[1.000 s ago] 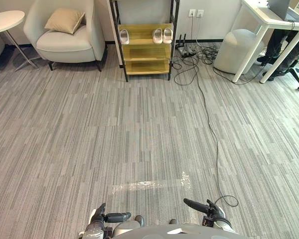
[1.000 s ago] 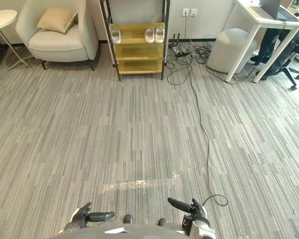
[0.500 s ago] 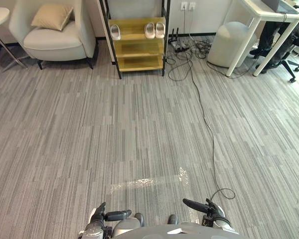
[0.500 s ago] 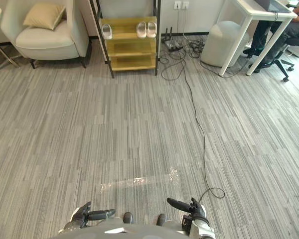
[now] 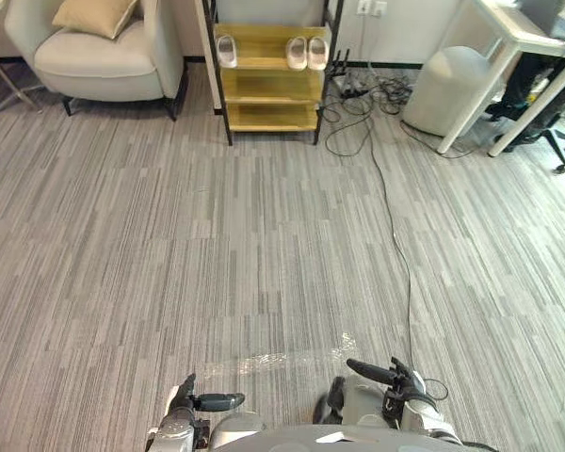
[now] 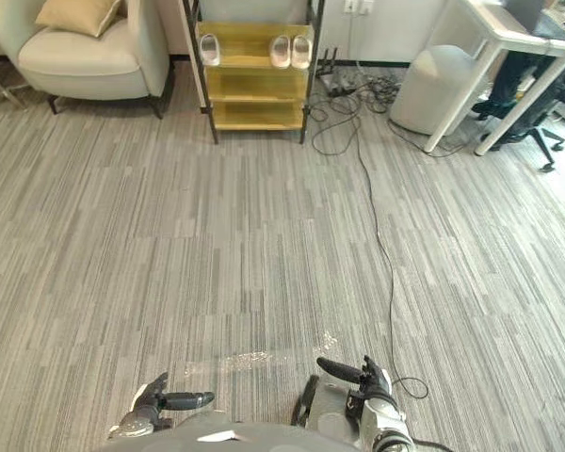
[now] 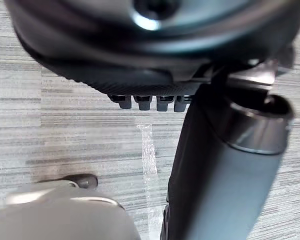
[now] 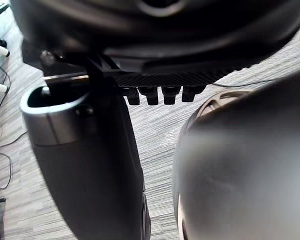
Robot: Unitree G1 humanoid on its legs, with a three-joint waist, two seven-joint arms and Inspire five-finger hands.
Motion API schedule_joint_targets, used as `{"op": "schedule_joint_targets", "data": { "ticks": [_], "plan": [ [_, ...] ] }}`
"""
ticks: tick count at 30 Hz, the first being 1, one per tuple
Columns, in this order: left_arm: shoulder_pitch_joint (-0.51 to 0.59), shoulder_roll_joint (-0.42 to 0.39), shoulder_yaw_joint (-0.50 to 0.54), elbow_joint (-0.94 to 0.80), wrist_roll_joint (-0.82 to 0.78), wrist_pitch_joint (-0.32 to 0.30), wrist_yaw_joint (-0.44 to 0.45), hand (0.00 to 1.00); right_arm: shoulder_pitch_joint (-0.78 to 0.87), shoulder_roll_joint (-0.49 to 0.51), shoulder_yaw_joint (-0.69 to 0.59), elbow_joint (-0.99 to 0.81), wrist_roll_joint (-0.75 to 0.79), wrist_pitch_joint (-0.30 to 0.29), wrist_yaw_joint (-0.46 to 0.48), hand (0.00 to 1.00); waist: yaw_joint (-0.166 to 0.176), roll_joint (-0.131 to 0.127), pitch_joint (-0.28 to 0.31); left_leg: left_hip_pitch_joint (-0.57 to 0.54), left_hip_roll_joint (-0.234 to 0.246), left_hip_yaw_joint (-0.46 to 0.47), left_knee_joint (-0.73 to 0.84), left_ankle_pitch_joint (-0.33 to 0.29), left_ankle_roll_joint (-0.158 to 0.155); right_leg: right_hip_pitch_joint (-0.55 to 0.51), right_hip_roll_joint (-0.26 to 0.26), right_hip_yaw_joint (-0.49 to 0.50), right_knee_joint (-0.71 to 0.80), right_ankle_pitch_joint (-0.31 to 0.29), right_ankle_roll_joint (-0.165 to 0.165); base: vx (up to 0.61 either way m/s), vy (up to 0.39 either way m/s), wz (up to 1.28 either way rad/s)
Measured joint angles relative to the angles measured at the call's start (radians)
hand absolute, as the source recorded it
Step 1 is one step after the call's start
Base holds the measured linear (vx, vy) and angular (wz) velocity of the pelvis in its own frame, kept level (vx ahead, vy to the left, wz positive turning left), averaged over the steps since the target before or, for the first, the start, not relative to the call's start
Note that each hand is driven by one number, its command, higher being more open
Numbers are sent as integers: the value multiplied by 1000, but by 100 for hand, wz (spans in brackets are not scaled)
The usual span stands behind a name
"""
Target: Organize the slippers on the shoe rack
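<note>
A black-framed shoe rack (image 5: 268, 87) with yellow wooden shelves stands far ahead against the wall. On its highest shelf in view a single white slipper (image 5: 226, 50) lies at the left and a pair of white slippers (image 5: 307, 53) at the right. The lower shelves are bare. My left hand (image 5: 192, 405) and right hand (image 5: 394, 379) hang low at the near edge of the eye views, far from the rack, thumbs pointing inward. Both are open and hold nothing; straight fingers (image 7: 145, 102) show in the left wrist view, and the right hand's fingers (image 8: 160, 94) likewise in the right wrist view.
A pale armchair (image 5: 99, 66) with a tan cushion (image 5: 94, 13) stands left of the rack. A grey pouf (image 5: 449, 87), a white desk (image 5: 527, 36) and a seated person's legs (image 5: 535, 83) are at the right. A black cable (image 5: 395, 235) crosses the carpet; shiny tape (image 5: 282, 357) lies near me.
The whole view has shifted and the rack sits higher in the picture: the camera moved. Both hands keep the same open pose.
</note>
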Motion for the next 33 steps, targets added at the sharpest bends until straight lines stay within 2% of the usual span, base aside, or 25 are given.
{"op": "schedule_joint_targets", "data": {
  "ticks": [2,3,4,5,6,7,9,11,13,14,15,16,17,18,19,20,21,22,23,25,27,29,30,31,33],
  "plan": [
    [13,10,3,1,0,0,-1,100,13,5,2,-8,-7,-6,0,100,-2,-24,-12,41,3,-8,0,-19,-54,-12,14,14,-153,120,-40,558,-260,57],
    [16,9,13,13,1,1,0,100,16,4,-12,-7,0,-4,3,100,-4,-19,-17,52,19,-23,53,-43,-92,10,15,6,-134,198,-114,683,-338,56],
    [10,-12,19,10,3,-3,4,100,11,-1,-10,-1,-7,-6,-1,100,-1,4,-23,-1,54,-27,188,-34,-113,46,41,-14,-162,171,-124,586,-290,45],
    [5,-19,23,9,3,-3,1,100,11,-4,-8,0,-9,-8,-2,100,0,15,-22,-45,71,-26,289,-19,-116,70,56,-25,-189,166,-128,577,-278,28],
    [1,-15,38,7,3,-5,-3,100,12,-4,8,-1,-17,-11,1,100,0,29,-20,-141,106,-24,500,63,-92,135,87,-41,-258,161,-135,677,-349,23],
    [-3,-18,48,6,2,-5,-5,100,18,0,23,3,-17,-8,0,100,3,36,-14,-209,149,-9,668,85,-73,206,114,-49,-320,160,-137,560,-291,19],
    [-4,-14,71,-15,0,-7,-5,100,39,1,21,9,-15,-1,-2,100,16,25,4,-301,244,107,927,80,-56,379,154,-52,-444,160,-140,457,-247,13],
    [-7,-8,79,-43,0,-15,-4,100,41,3,20,11,-10,-1,-14,100,22,8,14,-392,256,150,967,73,-59,472,160,-50,-525,159,-139,503,-237,6],
    [-25,-9,79,-56,-1,-25,-4,100,29,-4,16,12,5,-1,-25,100,39,6,24,-485,229,167,873,43,-71,521,161,-40,-571,161,-137,354,-65,-14],
    [-38,-8,78,-69,-2,-29,-9,100,21,2,10,12,5,0,-34,100,45,-7,38,-532,168,160,688,37,-81,566,148,-33,-600,154,-125,408,-13,-17],
    [-38,-8,78,-69,-2,-29,-9,100,20,2,10,12,5,0,-34,100,46,-8,38,-533,166,160,685,37,-82,568,148,-33,-600,153,-125,332,18,-13],
    [-45,-7,77,-74,-1,-32,-13,100,17,9,-1,11,5,-1,-35,100,46,-21,46,-543,104,139,520,49,-88,594,129,-29,-613,140,-104,261,66,-9],
    [-51,-8,75,-76,-1,-34,-12,100,18,8,-5,10,5,-3,-36,100,47,-22,47,-554,61,110,383,89,-95,607,122,-23,-619,128,-87,334,124,-23],
    [-55,-12,71,-73,-2,-34,-12,100,20,4,-7,12,5,-3,-37,100,56,-8,48,-556,22,67,206,207,-83,626,124,-8,-625,105,-60,269,111,-35],
    [-54,-13,68,-68,-2,-35,-11,100,25,6,-6,15,5,-1,-38,100,71,-8,47,-540,16,49,185,286,-76,634,123,11,-623,93,-49,508,172,-46],
    [-61,-5,69,-67,-8,-34,-12,100,27,30,5,18,4,-1,-37,100,83,-30,49,-530,-8,52,196,323,-16,650,104,34,-615,63,-21,448,122,-29],
    [-69,10,68,-67,-8,-34,-13,100,30,45,19,20,4,0,-37,100,83,-60,48,-550,-23,58,244,281,-2,645,77,39,-600,50,-10,535,141,-13],
    [-72,12,69,-67,-9,-34,-14,100,32,49,20,21,3,1,-35,100,84,-65,50,-555,-23,60,268,263,1,645,72,44,-591,46,-6,339,89,-6],
    [-74,14,74,-64,-15,-33,-15,100,33,55,20,21,1,4,-35,100,89,-69,51,-554,-18,72,334,204,9,636,54,70,-515,25,6,421,135,-31],
    [-72,13,77,-44,-20,-26,-15,100,27,58,29,22,-7,4,-32,100,92,-68,50,-487,-8,109,354,136,23,540,11,134,-214,-4,43,397,156,-47],
    [-63,26,64,-34,-18,-10,-13,100,20,56,65,19,-42,5,-19,100,78,-80,43,-385,-18,125,312,91,32,387,-63,149,176,29,133,404,130,-29],
    [-54,33,44,-29,-17,-4,-10,100,12,52,71,16,-58,1,-15,100,69,-84,40,-314,-22,126,278,73,33,316,-93,110,289,2,85,481,50,-3],
    [-47,34,43,-29,-18,-4,-10,100,8,50,83,17,-58,-4,-15,100,64,-81,42,-260,-21,125,239,71,31,276,-94,85,270,-23,43,445,-25,11],
    [-41,34,44,-30,-18,-4,-9,100,0,49,91,16,-72,-15,-15,100,57,-81,41,-198,-12,119,189,71,27,217,-76,59,162,-41,12,299,-56,13],
    [-40,30,45,-30,-18,-4,-8,100,-9,47,91,12,-76,-17,-15,100,46,-72,43,-165,7,106,161,68,15,168,-39,74,18,-35,12,354,-106,20]
  ]
}}
